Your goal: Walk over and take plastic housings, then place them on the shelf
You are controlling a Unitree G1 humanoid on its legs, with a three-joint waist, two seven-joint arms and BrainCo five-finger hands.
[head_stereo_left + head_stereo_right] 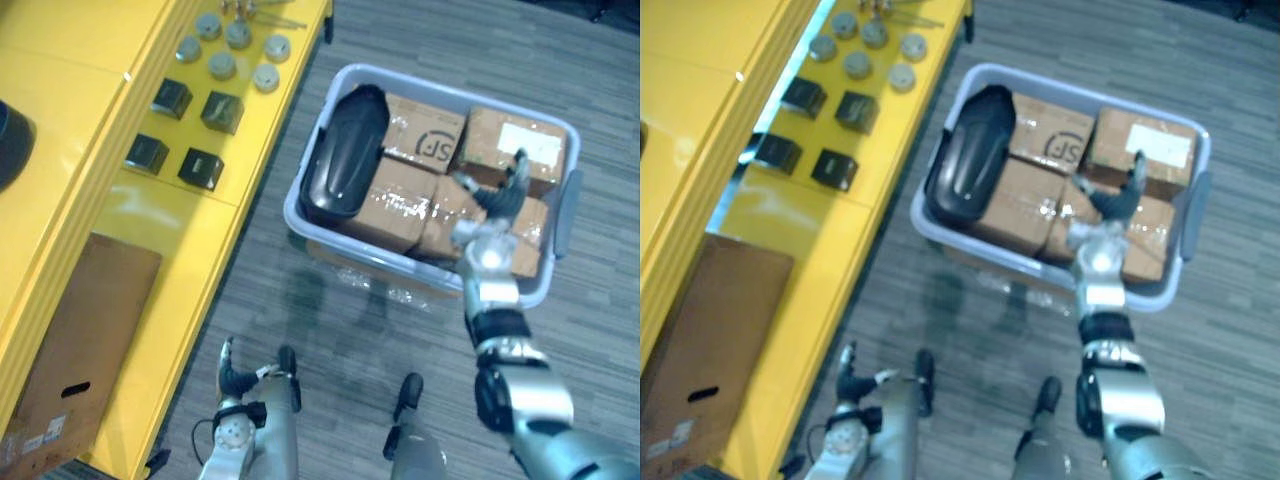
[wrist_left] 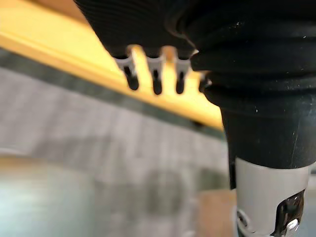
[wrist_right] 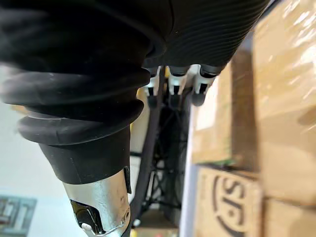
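A large black plastic housing (image 1: pixel 345 155) lies at the left end of a pale bin (image 1: pixel 292 205) on top of a plastic-wrapped cardboard box, resting against cardboard boxes (image 1: pixel 425 135). My right hand (image 1: pixel 493 212) reaches over the bin's right half, above the boxes and well to the right of the housing, open, fingers spread and holding nothing. Its fingers (image 3: pixel 170 86) show straight in the right wrist view, next to a box (image 3: pixel 281 98). My left hand (image 1: pixel 238 385) hangs low beside the yellow shelf, open and holding nothing, its fingers (image 2: pixel 155 74) relaxed.
The yellow shelf (image 1: pixel 70 130) runs along the left. On it sit several small black blocks (image 1: pixel 222 110), several grey round caps (image 1: pixel 222 65) and a flat brown cardboard sheet (image 1: pixel 80 340). Grey carpet lies between the shelf and the bin.
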